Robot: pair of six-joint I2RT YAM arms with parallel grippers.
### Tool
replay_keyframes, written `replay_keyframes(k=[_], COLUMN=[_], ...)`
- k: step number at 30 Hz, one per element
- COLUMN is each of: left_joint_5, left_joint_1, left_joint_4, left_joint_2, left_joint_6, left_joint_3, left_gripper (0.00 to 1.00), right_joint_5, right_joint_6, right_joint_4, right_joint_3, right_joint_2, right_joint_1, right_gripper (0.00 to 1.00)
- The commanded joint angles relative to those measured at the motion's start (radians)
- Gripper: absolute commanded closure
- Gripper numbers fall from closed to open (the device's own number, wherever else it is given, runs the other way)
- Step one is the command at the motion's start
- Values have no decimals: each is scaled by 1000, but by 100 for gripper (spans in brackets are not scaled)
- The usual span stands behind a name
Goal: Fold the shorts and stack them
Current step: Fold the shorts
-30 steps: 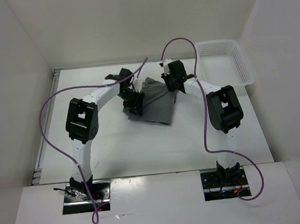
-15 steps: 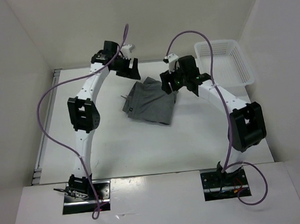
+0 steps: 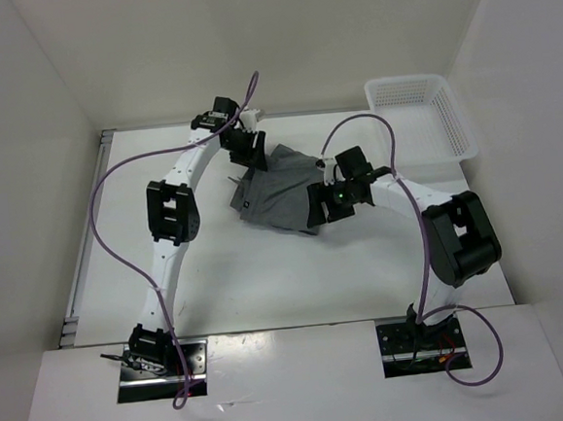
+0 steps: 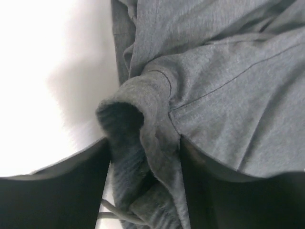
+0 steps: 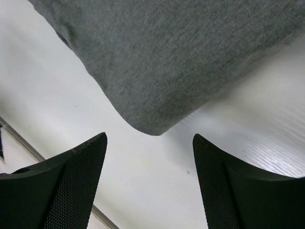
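Observation:
The grey shorts [image 3: 285,193] lie bunched on the white table. My left gripper [image 3: 249,155] is at their far left corner. In the left wrist view its jaws [image 4: 145,143] close around a thick roll of gathered waistband [image 4: 152,119], and the fabric fills the gap between them; a drawstring shows below. My right gripper [image 3: 319,207] is open at the near right corner of the shorts. In the right wrist view that rounded corner [image 5: 157,105] lies just ahead of the open gripper [image 5: 149,135], with bare table between the fingertips [image 5: 90,152].
A white mesh basket [image 3: 471,137] stands at the far right of the table. White walls close in the table at the back and both sides. A metal rail [image 3: 88,235] runs along the left edge.
My left gripper left the shorts' left edge, rose toward the back, then came down on the far left corner. My right gripper moved from the far right edge to the near right corner.

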Motion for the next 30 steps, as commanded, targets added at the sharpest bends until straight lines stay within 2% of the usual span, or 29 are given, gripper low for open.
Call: replay_keyframes(k=[1, 2, 3, 10, 13, 14, 16, 17, 20, 28, 30], left_joint_5=[25, 34, 46, 56, 66, 77, 86, 98, 121, 210, 220], left_joint_1=[-3, -3, -3, -12, -12, -12, -12, -12, -21, -32, -32], left_joint_4=[16, 16, 16, 16, 25, 25, 25, 25, 25, 62, 91], left_joint_2=[-14, -14, -14, -32, -66, -77, -110, -111, -123, -29, 4], left_joint_6=[6, 6, 6, 6, 6, 6, 6, 6, 6, 6, 6], left_joint_3=[33, 33, 33, 33, 44, 44, 70, 84, 157, 331, 365], left_gripper=[41, 54, 59, 85, 87, 87, 87, 87, 87, 87, 85], right_joint_5=[-53, -53, -53, 39, 39, 39, 51, 67, 87, 82, 72], right_joint_6=[82, 91, 109, 206, 224, 224, 206, 195, 163, 89, 62], right_joint_4=[85, 99, 128, 170, 170, 179, 179, 179, 170, 150, 150], right_joint_3=[-7, -7, -7, 18, 27, 27, 47, 47, 56, 29, 29], right_joint_2=[13, 25, 38, 143, 165, 165, 174, 174, 174, 154, 154], right_joint_1=[-4, -4, -4, -4, -4, -4, -4, -4, -4, -4, -4], right_gripper=[22, 22, 22, 22, 29, 42, 60, 79, 93, 93, 92])
